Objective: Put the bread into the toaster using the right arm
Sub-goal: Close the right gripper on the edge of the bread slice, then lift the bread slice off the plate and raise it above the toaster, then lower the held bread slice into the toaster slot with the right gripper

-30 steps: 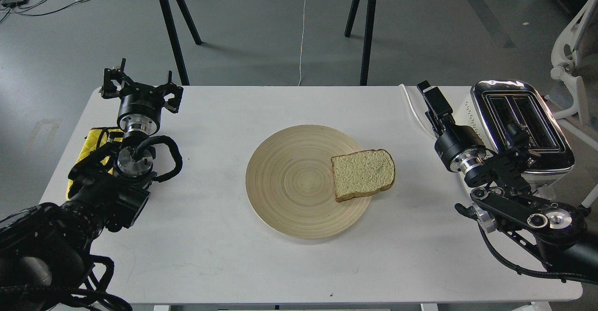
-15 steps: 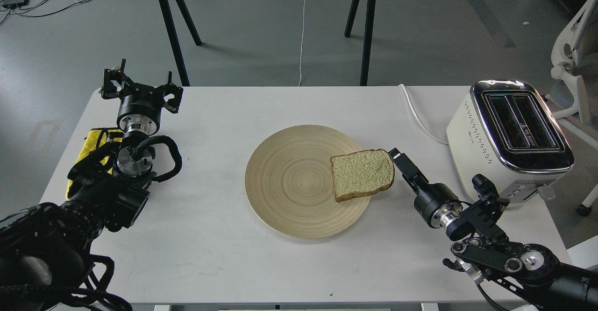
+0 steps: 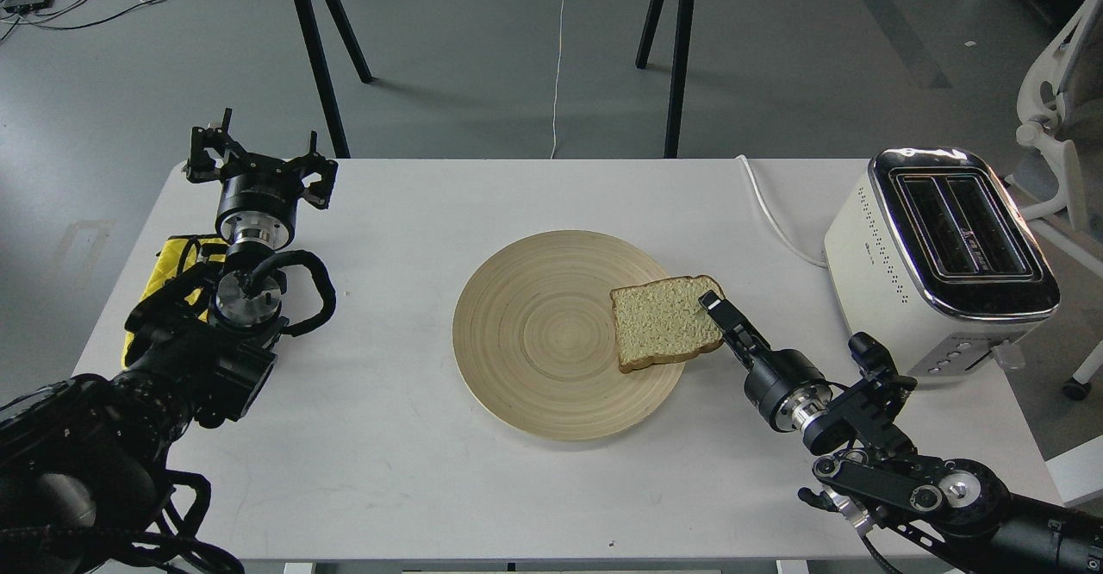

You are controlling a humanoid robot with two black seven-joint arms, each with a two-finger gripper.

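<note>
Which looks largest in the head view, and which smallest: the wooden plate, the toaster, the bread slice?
1. Wooden plate: the widest outline.
2. Toaster: somewhat smaller, though it stands tall, so this ranks outline only.
3. Bread: clearly smallest, lying on the plate's right edge with the right gripper at it.

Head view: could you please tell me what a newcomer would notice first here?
Probably the bread, lying on the right edge of the round wooden plate mid-table, with the right gripper reaching over its right side. Next, the cream toaster at the table's right end, both slots empty.
</note>
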